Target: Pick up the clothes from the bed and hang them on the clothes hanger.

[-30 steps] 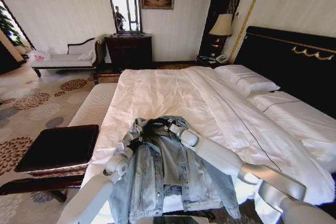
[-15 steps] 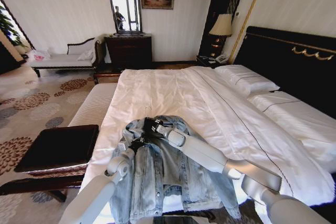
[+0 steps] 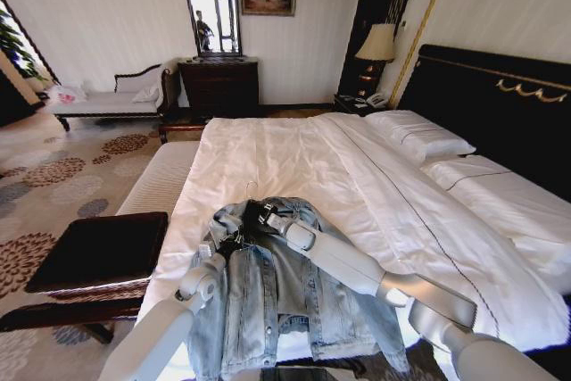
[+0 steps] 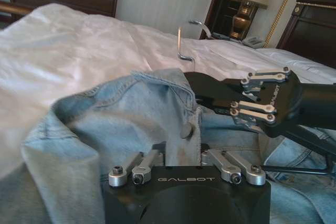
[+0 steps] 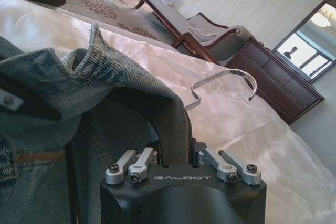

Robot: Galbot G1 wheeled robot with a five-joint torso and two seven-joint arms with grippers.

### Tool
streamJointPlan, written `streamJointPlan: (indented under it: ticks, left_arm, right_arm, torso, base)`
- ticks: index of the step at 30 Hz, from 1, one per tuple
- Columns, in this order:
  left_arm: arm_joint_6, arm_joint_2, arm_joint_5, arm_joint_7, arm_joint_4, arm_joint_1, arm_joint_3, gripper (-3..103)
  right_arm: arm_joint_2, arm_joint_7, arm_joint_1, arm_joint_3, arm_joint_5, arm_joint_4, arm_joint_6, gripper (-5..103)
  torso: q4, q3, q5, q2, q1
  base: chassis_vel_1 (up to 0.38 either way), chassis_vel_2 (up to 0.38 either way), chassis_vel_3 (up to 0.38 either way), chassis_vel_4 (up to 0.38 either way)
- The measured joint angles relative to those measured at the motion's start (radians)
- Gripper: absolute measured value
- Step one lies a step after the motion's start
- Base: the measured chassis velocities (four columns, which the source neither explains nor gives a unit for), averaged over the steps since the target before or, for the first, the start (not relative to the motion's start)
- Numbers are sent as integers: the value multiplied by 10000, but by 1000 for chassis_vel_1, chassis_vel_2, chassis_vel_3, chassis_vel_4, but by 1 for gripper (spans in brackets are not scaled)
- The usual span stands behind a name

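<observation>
light-blue denim jacket [image 3: 285, 287] spread front-up on the near part of the bed [image 3: 294, 153], collar end away from the robot, hem toward it. inside the neck opening, a black clothes hanger [image 5: 176, 116], its silvery hook [image 5: 226, 85] poking out past the collar over the white sheet [image 4: 68, 56]. clamped on the hanger's neck just below that hook, the right gripper [image 5: 184, 150], reaching in across the jacket's front. letting go of the front edge by the collar, next to a metal button [image 4: 186, 130], the left gripper [image 4: 184, 150], with denim gathered between its fingers. judging from this, hanger partly inside, shoulders not yet seated, jacket not yet hung. best handled by keeping the collar held open while sliding the hanger arm toward the left shoulder, low and flat, so the tip goes into the sleeve head rather than bunching fabric ahead of it. worth keeping the hook clear of the collar, since stiff denim may snag or drag the whole jacket along the sheet. farther out, a dark bench [image 3: 98, 252] at the bedside, a black headboard [image 3: 495, 109] and pillows [image 3: 419, 136] at the far end.
</observation>
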Motion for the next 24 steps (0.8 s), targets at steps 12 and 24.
streamJointPlan:
  ticks: [12,24]
  left_arm:
    - [98,1625,92,166,-1621,1298,-1874,79]
    - [-61,2777,-663,1519,-715,1622,-3567,100]
  right_arm:
    - [-441,1,-544,548,-194,247,195,28]
    - [-815,-1,-764,755,-213,608,191,28]
  torso:
    - [-4,-2,-1,0,-2]
    - [-1,-1,-3,0,1]
  base:
    - [0,0,0,0]
    - [0,0,0,0]
